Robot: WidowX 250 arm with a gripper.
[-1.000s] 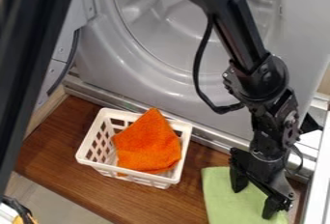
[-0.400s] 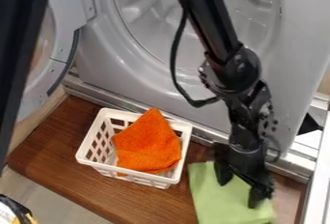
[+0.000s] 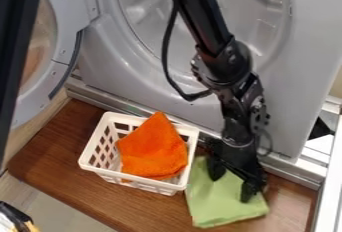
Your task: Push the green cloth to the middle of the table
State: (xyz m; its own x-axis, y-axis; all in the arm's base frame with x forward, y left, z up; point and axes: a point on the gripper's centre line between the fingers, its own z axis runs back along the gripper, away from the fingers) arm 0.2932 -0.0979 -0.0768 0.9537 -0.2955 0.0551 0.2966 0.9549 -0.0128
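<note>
Your gripper, spread wide and clasping nothing, bears on the green cloth just beside the white basket. That stance likely lets both fingertips push fabric across the table.

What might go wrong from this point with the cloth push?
The green cloth lies right beside the white basket, so a push toward that side could shove or tip the basket, or jam the cloth against its wall. The gripper is down at the cloth with its fingers spread, so it may bunch the fabric or slide over it rather than move it whole.
</note>
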